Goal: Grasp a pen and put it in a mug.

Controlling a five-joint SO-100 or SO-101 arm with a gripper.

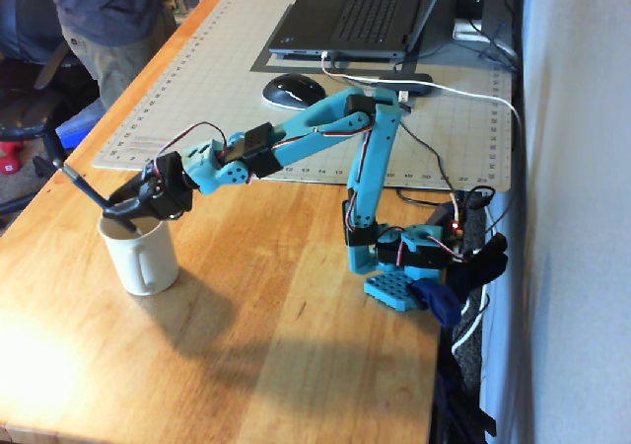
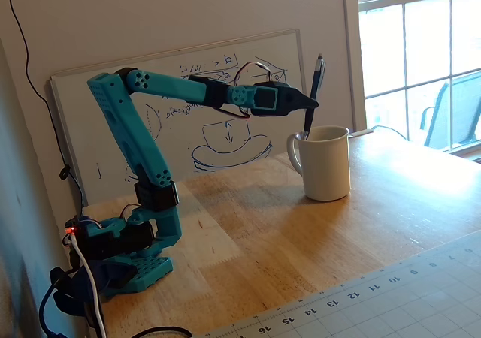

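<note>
The cream-white mug (image 1: 141, 256) stands upright on the wooden table; it also shows in the other fixed view (image 2: 325, 162), handle toward the arm. My gripper (image 1: 120, 207) is right above the mug's rim and is shut on the dark pen (image 1: 87, 187). The pen (image 2: 313, 90) is held nearly upright, its lower end dipping inside the mug's mouth. The gripper (image 2: 308, 104) reaches from the arm side, level with the pen's middle.
A grey cutting mat (image 1: 227, 89) covers the far table, with a laptop (image 1: 360, 10) and a black mouse (image 1: 292, 90) on it. The arm's base (image 1: 394, 266) stands at the table edge by the wall. A whiteboard (image 2: 188, 120) leans behind the arm. A person (image 1: 108, 20) stands at the far corner.
</note>
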